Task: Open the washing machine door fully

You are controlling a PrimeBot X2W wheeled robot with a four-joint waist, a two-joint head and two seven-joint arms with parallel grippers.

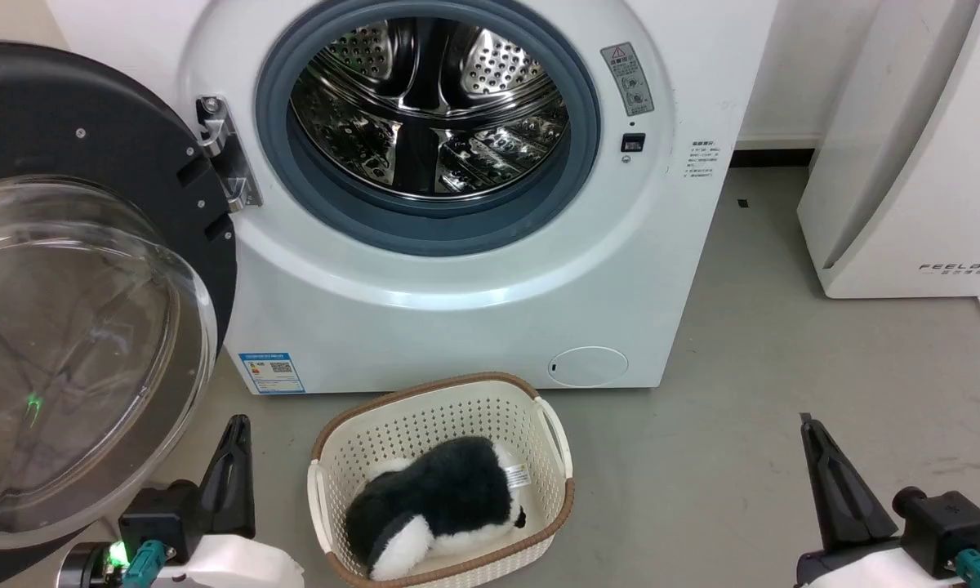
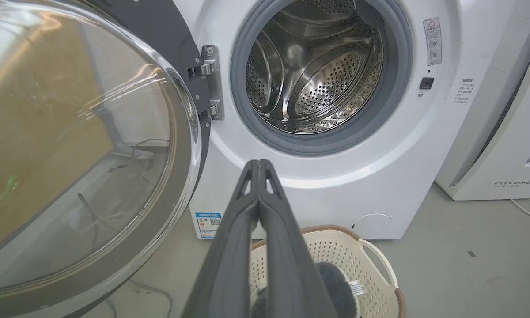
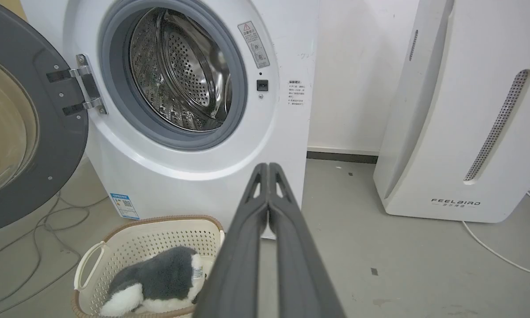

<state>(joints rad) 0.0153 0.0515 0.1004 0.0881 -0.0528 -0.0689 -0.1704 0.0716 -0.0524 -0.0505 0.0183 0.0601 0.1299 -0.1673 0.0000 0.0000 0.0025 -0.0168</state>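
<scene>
The large round glossy black door with the bulging clear glass bowl [image 1: 73, 327] is swung far out. It hangs on its silver metal hinge [image 1: 224, 155] at the left side of the big white front-loading washing machine [image 1: 457, 310], and its inner side with the glass faces into the room. The mouth of the machine is fully uncovered, with the grey rubber ring [image 1: 572, 163] and the steel perforated drum [image 1: 429, 106] in plain sight.

Both claws hang low in front of the machine and touch nothing. The left claw [image 1: 239, 429] has its two dark fingers pressed together with nothing between them, and the right claw [image 1: 808, 429] is the same. The door lies to the left of the left claw and higher than it, with its lower glass edge just beside that arm. The right claw is well apart from the door, on the other side of the basket, so the left arm is clearly the nearer one.

The door is round and has no long axis; what matters is the hinge line, which stands upright. I think the door is already open as far as the task wants, or almost. If some swing remains, it would call for a push on the rim, leftward and back toward the wall.

The floor is plain grey [image 1: 784, 367]. A cream perforated plastic basket with a brown rim [image 1: 559, 449] stands on it just before the machine, and a black-and-white plush toy [image 1: 449, 498] lies in it. A tall white appliance [image 1: 906, 163] stands to the right, near a pale wall. Thin cables [image 3: 39, 229] lie on the floor under the door.
</scene>
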